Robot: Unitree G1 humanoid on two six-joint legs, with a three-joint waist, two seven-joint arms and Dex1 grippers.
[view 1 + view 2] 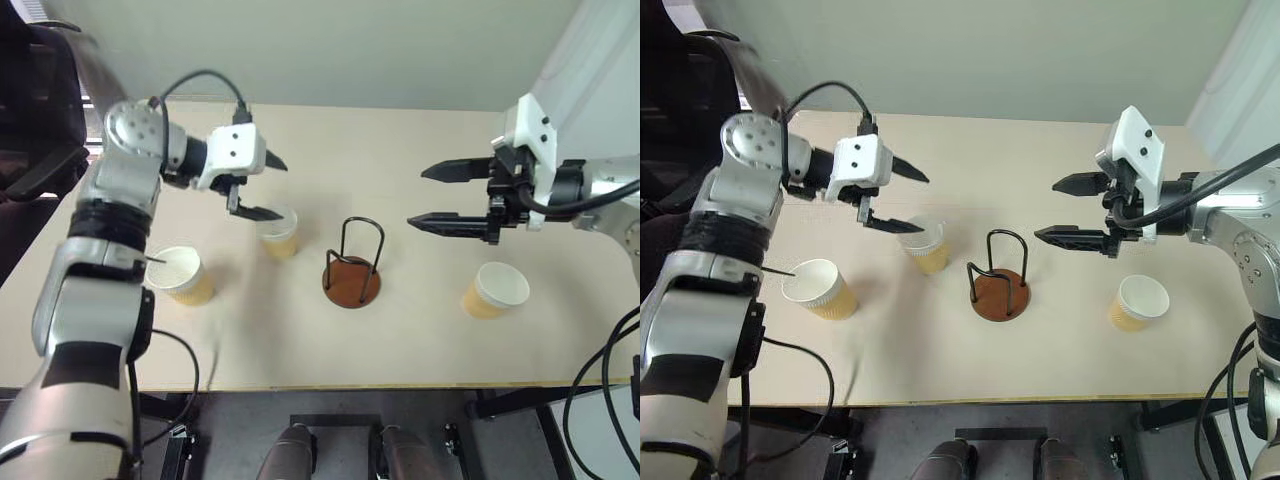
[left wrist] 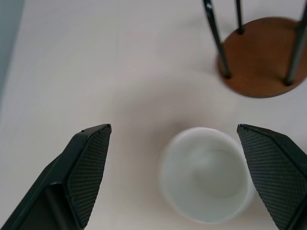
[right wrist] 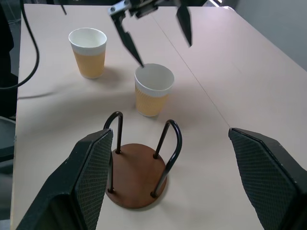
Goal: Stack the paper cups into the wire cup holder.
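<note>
so i'm at the very first pick: none of the three paper cups is in the wire cup holder (image 1: 352, 268) yet, and it stands empty mid-table. my left gripper (image 1: 262, 186) hangs with its fingers spread wide and nothing between them, just above the middle cup (image 1: 278, 232). one fingertip sits over that cup's rim, the other is up and beyond it, so the cup is below the fingers rather than between them. from the left wrist view the cup's white mouth (image 2: 206, 173) lies between the two pads but nearer one of them, with the holder's base just past it.

my right gripper (image 1: 433, 197) is also spread and empty, held in the air on the other side of the holder. the right-hand cup (image 1: 494, 291) sits on the table below and nearer to me than its fingers. the third cup (image 1: 182, 274) stands by my left forearm, well behind the left fingers.

next, i judge, i need to centre the left fingers on the middle cup, drop them around its wall and close gently, since thin paper crushes easily.
</note>
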